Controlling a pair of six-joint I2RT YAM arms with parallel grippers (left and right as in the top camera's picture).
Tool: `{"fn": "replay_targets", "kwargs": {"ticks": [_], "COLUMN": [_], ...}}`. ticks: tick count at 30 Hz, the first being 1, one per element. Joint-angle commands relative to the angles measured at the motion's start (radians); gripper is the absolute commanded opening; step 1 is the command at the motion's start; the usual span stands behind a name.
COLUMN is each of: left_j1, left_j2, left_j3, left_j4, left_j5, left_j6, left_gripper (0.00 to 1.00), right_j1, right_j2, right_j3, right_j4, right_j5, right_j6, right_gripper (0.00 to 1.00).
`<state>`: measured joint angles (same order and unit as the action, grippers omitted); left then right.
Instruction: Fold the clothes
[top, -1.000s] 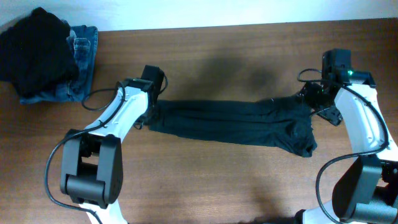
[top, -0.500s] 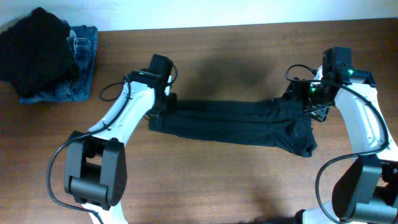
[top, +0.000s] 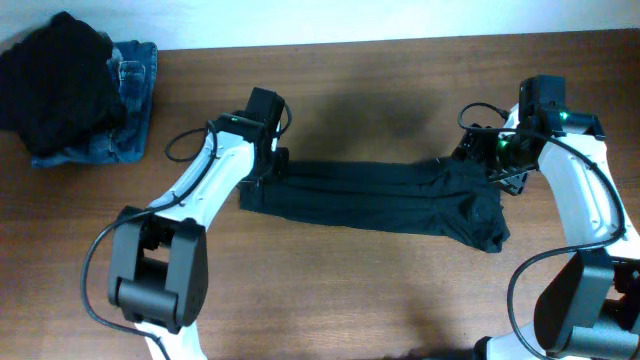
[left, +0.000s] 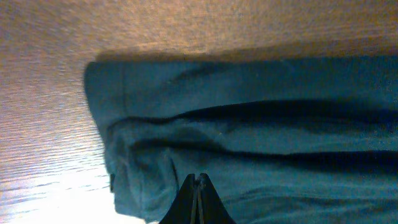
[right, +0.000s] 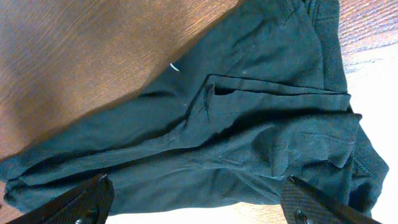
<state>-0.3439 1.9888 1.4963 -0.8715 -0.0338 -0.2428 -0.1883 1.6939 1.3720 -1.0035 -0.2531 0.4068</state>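
Observation:
The dark blackish-green T-shirt (top: 380, 200) lies folded into a long narrow band across the middle of the table. My left gripper (top: 268, 165) is over its left end; in the left wrist view its jaws (left: 198, 182) are shut, above the cloth (left: 249, 124), with nothing between them. My right gripper (top: 492, 158) is over the shirt's right end; in the right wrist view its fingers (right: 198, 199) are spread wide open above the bunched cloth (right: 249, 124).
A pile of black cloth (top: 60, 80) on blue denim jeans (top: 135, 90) sits at the far left corner. The brown wooden table (top: 330, 290) runs to a white wall at the back.
The left gripper moved right and away from me, onto the shirt's left end. The right gripper shifted left over the right end. The shirt's left edge stayed where it was.

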Motion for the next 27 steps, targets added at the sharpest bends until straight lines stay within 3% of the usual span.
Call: {"fn": "replay_targets", "kwargs": {"ticks": [1, 20, 27], "left_j1": [0.0, 0.0, 0.0], "left_j2": [0.046, 0.147, 0.147], "left_j3": [0.015, 0.01, 0.01], "left_j4": [0.003, -0.023, -0.058], "left_j5": [0.02, 0.034, -0.145], "left_j6": [0.013, 0.032, 0.031], "left_gripper": [0.01, 0.02, 0.02], "right_j1": [-0.001, -0.001, -0.001], "right_j2": [0.004, 0.005, 0.022], "right_j3": [0.0, -0.047, -0.056], "right_j4": [-0.003, 0.01, 0.013], "right_j5": [-0.006, -0.006, -0.005], "right_j6": [-0.01, -0.01, -0.01], "right_gripper": [0.91, 0.91, 0.91]}}
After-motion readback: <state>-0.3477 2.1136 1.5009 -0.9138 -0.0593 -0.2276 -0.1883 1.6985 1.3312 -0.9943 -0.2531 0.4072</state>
